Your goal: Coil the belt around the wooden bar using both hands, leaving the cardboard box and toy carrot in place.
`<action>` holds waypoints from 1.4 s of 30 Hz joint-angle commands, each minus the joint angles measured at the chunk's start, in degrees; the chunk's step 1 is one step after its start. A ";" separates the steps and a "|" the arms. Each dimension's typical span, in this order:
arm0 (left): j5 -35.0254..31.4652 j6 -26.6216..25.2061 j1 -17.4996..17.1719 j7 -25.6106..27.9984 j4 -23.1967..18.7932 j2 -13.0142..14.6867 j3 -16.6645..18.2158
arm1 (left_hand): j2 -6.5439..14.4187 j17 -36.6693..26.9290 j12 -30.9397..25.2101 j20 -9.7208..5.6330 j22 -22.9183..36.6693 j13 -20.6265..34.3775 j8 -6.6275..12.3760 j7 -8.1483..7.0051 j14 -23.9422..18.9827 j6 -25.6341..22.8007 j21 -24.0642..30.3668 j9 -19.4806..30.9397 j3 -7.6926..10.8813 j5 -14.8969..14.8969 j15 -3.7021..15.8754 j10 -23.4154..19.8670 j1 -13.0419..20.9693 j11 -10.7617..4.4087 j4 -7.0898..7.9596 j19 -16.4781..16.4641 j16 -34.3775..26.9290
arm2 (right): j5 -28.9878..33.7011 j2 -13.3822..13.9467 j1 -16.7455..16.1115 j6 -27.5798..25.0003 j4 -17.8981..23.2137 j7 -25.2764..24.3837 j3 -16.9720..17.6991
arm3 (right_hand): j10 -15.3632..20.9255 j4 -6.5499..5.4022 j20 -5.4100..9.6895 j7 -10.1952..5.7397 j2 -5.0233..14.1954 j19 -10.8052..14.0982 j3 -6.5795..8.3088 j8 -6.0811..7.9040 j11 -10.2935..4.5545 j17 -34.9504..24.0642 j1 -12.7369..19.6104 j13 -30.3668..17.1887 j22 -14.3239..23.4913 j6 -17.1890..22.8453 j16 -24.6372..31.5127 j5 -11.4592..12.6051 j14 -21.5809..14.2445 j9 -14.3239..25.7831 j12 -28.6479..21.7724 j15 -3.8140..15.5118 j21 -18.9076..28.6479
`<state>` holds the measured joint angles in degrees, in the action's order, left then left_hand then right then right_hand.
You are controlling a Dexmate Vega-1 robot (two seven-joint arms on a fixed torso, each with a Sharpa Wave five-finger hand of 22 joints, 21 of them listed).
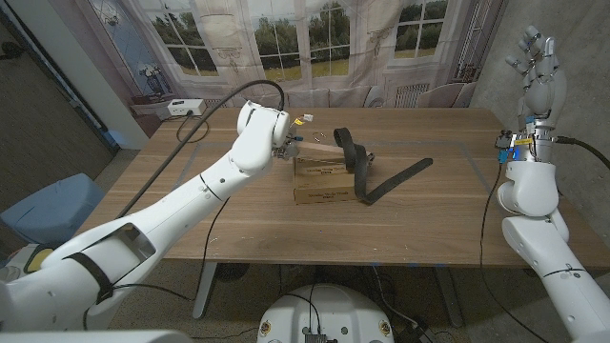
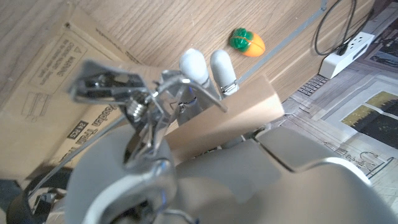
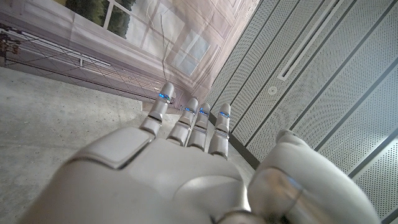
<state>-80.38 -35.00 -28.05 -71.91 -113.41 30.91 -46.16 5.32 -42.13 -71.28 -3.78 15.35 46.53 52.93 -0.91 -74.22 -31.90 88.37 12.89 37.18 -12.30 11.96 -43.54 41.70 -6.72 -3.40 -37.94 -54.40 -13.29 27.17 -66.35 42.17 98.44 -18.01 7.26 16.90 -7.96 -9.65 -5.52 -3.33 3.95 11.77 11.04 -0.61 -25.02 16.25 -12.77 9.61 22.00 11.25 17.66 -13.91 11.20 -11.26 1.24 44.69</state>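
A cardboard box [image 1: 322,181] lies at the table's middle. Above its left end my left hand [image 1: 284,143] grips the wooden bar [image 1: 322,150], fingers [image 2: 202,64] curled over the bar [image 2: 227,115]. The black belt [image 1: 359,168] loops around the bar, drapes over the box, and its tail runs right along the table. The bar's metal clip [image 2: 121,87] hangs close by my left hand, over the box [image 2: 56,74]. The toy carrot [image 2: 247,42] lies on the wood beyond the bar. My right hand [image 1: 536,59] is raised high off the table's right edge, fingers spread, holding nothing [image 3: 186,168].
A white power strip with a black cable sits at the table's back left corner. A blue chair [image 1: 52,211] stands to the left.
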 commanded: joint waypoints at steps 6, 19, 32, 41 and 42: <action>-9.36 6.80 0.88 -7.04 1.96 -0.97 -0.01 | -9.52 22.58 18.29 4.08 -5.77 -19.10 -11.60 0.05 22.50 6.20 -15.30 -1.79 -5.23 -3.15 -0.23 10.09 -7.31 -1.23 2.29 17.73 24.47 | 3.01 -2.35 -0.57 0.07 1.44 -1.52 0.53 | 0.46 0.35 -0.16 0.12 0.17 0.84 -0.18 0.15 0.17 0.19 -0.43 0.01 0.17 -0.08 0.57 0.27 -0.73 -0.06 -0.26 0.06 -0.30; -9.37 9.24 -4.63 0.91 -5.69 2.30 4.43 | -14.94 30.55 45.23 13.49 -5.47 -31.97 -32.75 -4.61 61.91 32.45 -39.64 -2.41 -21.72 -8.01 -12.96 37.05 -12.74 3.92 0.63 38.35 42.66 | 5.17 -3.20 -1.99 -2.53 4.86 -2.58 0.81 | 0.60 0.46 -0.31 0.17 0.26 1.31 -0.22 0.24 0.19 0.61 -0.59 0.08 0.19 0.08 0.75 0.41 -1.12 -0.08 -0.35 0.12 -0.57; 19.61 8.81 -19.52 33.34 -13.69 5.60 21.98 | -11.93 30.88 55.15 14.29 -5.36 -34.14 -42.23 -7.90 76.89 45.01 -49.70 -2.46 -28.11 -8.08 -17.03 51.44 -18.84 5.48 4.92 47.30 43.87 | 2.04 -2.50 -2.62 -5.98 7.25 -1.28 -0.56 | 0.68 0.70 -0.05 0.20 0.23 1.59 -0.32 0.32 0.28 1.27 -0.78 0.17 0.22 0.26 0.30 0.61 0.09 -0.10 -0.41 1.08 -1.16; 53.90 20.68 -26.03 54.40 -8.43 5.63 33.86 | -11.42 30.99 56.06 14.95 -5.30 -34.49 -42.24 -8.35 78.35 46.24 -51.38 -2.51 -29.41 -8.05 -18.10 52.16 -20.61 5.85 6.22 48.18 43.44 | -2.34 0.59 -2.84 -11.89 9.20 0.99 -0.92 | -0.93 1.26 0.30 0.41 0.29 1.90 -0.36 0.44 0.84 2.87 -0.71 0.42 0.23 0.76 -0.49 0.87 2.60 -0.15 0.08 2.25 -2.28; 57.31 22.00 -26.19 55.41 -7.46 5.74 34.54 | -11.39 31.00 56.07 15.05 -5.30 -34.50 -42.21 -8.44 78.32 46.16 -51.44 -2.51 -29.46 -8.04 -18.14 52.13 -20.69 5.90 6.28 48.23 43.41 | -2.61 0.62 -2.74 -12.32 9.26 0.88 -1.07 | -0.97 1.28 0.34 0.38 0.31 1.94 -0.37 0.43 1.25 2.98 -0.73 0.44 0.23 0.76 -0.48 0.87 2.64 -0.15 0.08 2.22 -2.34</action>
<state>-72.38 -25.02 -47.08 -51.16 -124.33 35.76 -23.73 -6.10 -11.19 -15.42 10.84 9.75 11.97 10.36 -9.02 4.30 9.84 37.05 10.39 8.01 -19.94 -5.65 8.96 21.62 -1.03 2.78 9.77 -10.59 -11.84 25.09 -68.80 35.40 105.28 -18.76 7.01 15.88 -7.01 -9.44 -5.21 -3.05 5.61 11.31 11.28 -0.41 -22.21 15.51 -12.24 9.75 22.32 10.79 18.25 -11.54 10.92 -11.26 2.17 42.57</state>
